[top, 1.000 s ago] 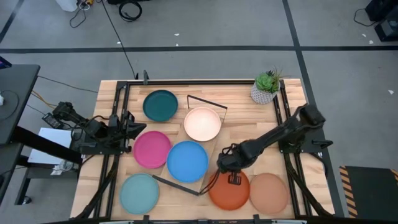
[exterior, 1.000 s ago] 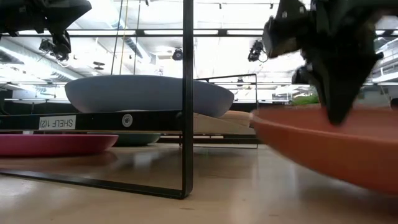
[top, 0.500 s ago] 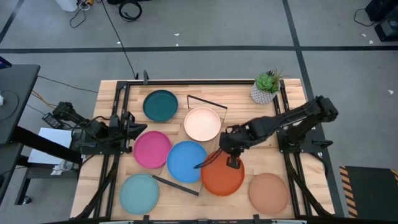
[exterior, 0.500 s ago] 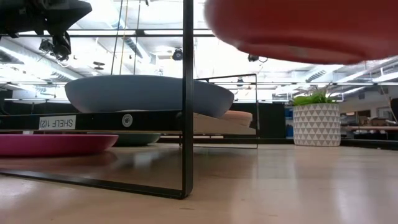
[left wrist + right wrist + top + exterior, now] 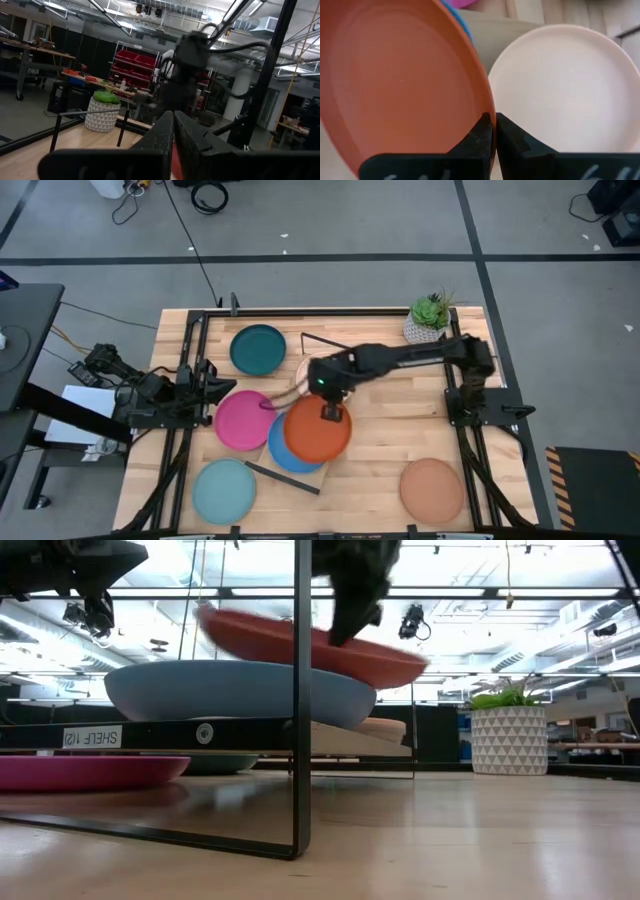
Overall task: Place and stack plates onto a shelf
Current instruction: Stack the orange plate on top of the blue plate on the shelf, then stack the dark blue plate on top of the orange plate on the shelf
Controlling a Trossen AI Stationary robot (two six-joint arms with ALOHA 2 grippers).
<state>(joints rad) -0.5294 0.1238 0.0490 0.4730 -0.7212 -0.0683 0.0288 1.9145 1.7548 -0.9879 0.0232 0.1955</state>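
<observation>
My right gripper point(image 5: 331, 411) holds the orange plate point(image 5: 316, 434) in the air over the blue plate point(image 5: 285, 455). The blue plate lies on the shelf plank point(image 5: 318, 470), with the cream plate point(image 5: 570, 85) beside it on the same plank. In the low view the orange plate point(image 5: 300, 640) hangs tilted above the blue plate point(image 5: 230, 690). On the table lie the magenta point(image 5: 240, 420), light blue point(image 5: 223, 491), dark teal point(image 5: 257, 348) and tan-brown point(image 5: 432, 490) plates. No grey plate shows. My left gripper point(image 5: 173, 131) waits shut at the table's left edge. My right gripper pinches the orange plate's rim point(image 5: 482, 107) between its two fingers, one on the inner face and one on the outer. The fingers come from above, pointing down. The plate is lifted clear and tilted, touching nothing below.
A potted plant point(image 5: 428, 320) stands at the far right corner. The shelf's black wire frames rise at its far end point(image 5: 332, 343) and near end point(image 5: 283, 477). Bare wood lies between the shelf and the tan-brown plate.
My right gripper has lifted the orange plate off the table near the tan-brown plate. It has carried it up, toward the far edge and to the left, until it hangs over the blue plate on the shelf. The gripper has stayed shut on the rim.
</observation>
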